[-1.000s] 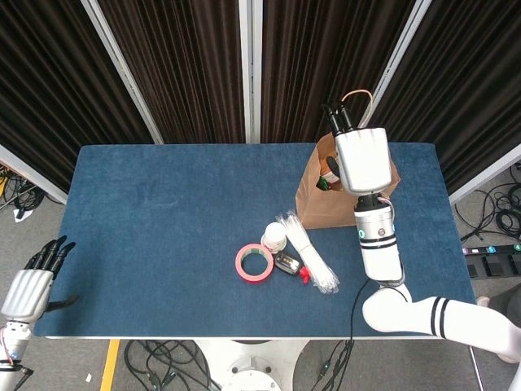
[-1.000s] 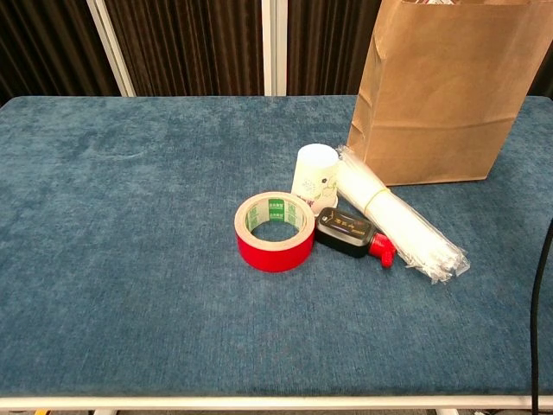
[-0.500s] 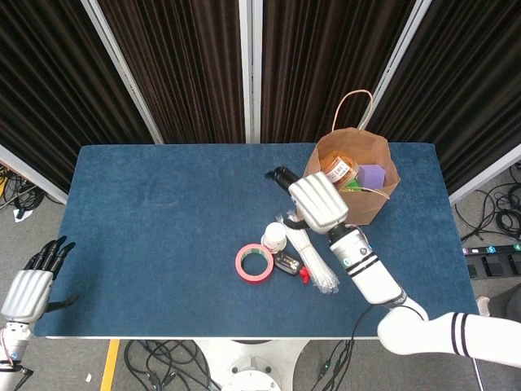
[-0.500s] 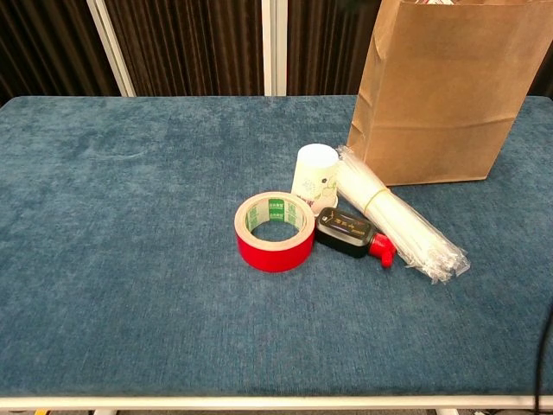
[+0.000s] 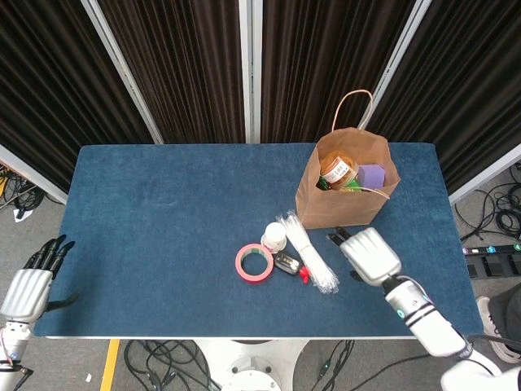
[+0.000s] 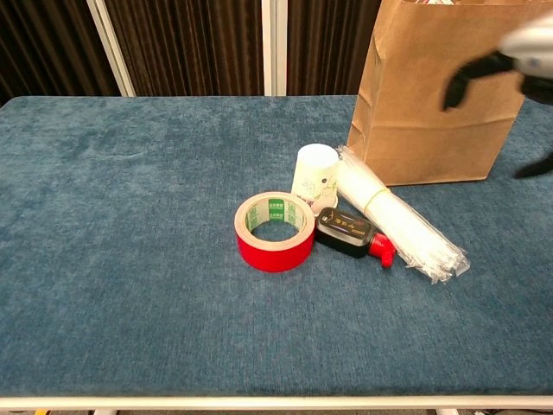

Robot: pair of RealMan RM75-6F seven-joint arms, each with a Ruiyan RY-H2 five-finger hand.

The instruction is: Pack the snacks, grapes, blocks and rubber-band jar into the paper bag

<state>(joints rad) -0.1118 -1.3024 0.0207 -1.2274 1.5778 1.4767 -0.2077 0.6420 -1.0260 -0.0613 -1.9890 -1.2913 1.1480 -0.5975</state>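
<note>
While the right hand (image 5: 370, 255) moves fast well above the blue tabletop (image 5: 163, 244) with its fingers apart and nothing in them, the paper bag (image 5: 348, 192) stands upright just beyond it, toward the curtains, with its mouth open. Inside the bag, seen from the head view, lie an orange-lidded jar (image 5: 337, 170), a purple block (image 5: 372, 174) and something green (image 5: 350, 186) between them that is too small to name. Just to the left of the right hand lies a bundle of white sticks in clear wrap (image 5: 308, 252), one end near the foot of the bag and the other end pointing at the near edge. Further left of that bundle sit a small dark bottle with a red cap (image 5: 289, 265), a white cup (image 5: 274, 236) and a red roll of tape (image 5: 254, 263), all close together; the bottle touches the bundle. In the chest view the right hand shows blurred at the upper right, in front of the bag. The left hand (image 5: 32, 285) hangs off the near left corner of the tabletop, well apart from everything, with fingers straight, held close together and holding nothing.
</note>
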